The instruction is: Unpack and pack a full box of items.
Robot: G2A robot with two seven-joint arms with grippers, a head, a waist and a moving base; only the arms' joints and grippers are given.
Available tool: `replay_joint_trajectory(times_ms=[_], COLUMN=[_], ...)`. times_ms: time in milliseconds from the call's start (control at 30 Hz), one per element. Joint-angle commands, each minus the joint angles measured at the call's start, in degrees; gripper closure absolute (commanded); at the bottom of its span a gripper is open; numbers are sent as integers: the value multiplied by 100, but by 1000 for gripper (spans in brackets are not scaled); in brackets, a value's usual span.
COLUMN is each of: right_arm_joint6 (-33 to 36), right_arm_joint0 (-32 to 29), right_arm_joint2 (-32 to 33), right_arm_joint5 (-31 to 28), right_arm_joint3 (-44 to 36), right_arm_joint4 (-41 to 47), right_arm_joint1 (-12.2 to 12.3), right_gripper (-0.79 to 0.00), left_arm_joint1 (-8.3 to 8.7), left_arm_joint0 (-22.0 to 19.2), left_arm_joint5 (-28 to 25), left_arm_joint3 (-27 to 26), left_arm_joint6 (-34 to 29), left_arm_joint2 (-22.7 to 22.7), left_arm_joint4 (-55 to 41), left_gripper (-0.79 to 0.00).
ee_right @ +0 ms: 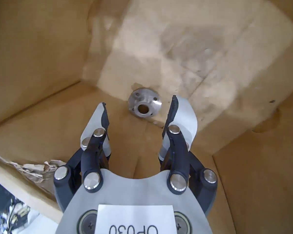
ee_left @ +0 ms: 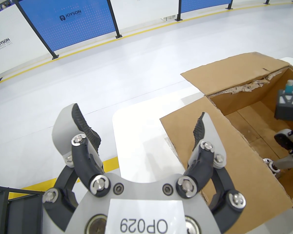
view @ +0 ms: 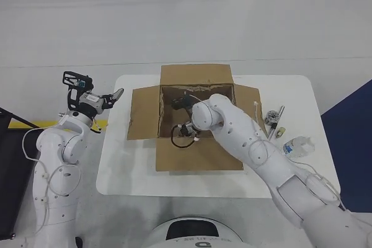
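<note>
Right pincer [ee_right: 139, 102] of mine hangs released inside the cardboard box [ee_right: 39, 37], a metal flange [ee_right: 144, 105] lying just beyond it on the bottom. Left pincer [ee_left: 138, 110], also released, hovers at the bench [view: 285, 93] edge, apart from the box.

Right tool [ee_right: 138, 102] hemmed by box walls [ee_right: 39, 37]; open gap to flange [ee_right: 144, 105].

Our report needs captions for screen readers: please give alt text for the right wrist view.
The right tool, jaws open, hangs inside the cardboard box over a small round metal flange lying on the box floor near a corner.
</note>
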Motion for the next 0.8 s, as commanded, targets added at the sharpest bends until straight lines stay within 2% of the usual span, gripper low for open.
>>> replay_joint_trajectory(times_ms=[0, 133, 333, 467, 533, 600, 767], right_arm_joint6=[-4, 225, 304, 167, -8, -148, 12], right_arm_joint0=[24, -16, -112, -141, -147, -175, -215], right_arm_joint2=[-25, -108, -133, -163, -168, -167, -221], right_arm_joint5=[-164, -685, -1005, -929, -705, -452, -505], right_arm_joint3=[58, 48, -58, -76, -71, -45, 132], right_arm_joint4=[200, 637, 939, 869, 651, 413, 266], right_arm_joint1=[-40, -97, -117, -126, -120, -107, -95], right_gripper=[-413, -385, -357, -409, -551, -600, -591], left_arm_joint1=[0, 0, 0, 0, 0, 0, 0], left_arm_joint0=[0, 0, 0, 0, 0, 0, 0], left_arm_joint5=[0, 0, 0, 0, 0, 0, 0], left_arm_joint3=[0, 0, 0, 0, 0, 0, 0], left_arm_joint6=[0, 0, 0, 0, 0, 0, 0], left_arm_joint2=[0, 0, 0, 0, 0, 0, 0], left_arm_joint4=[0, 0, 0, 0, 0, 0, 0], left_gripper=[-785, -785, -785, -785, -785, -785, -785])
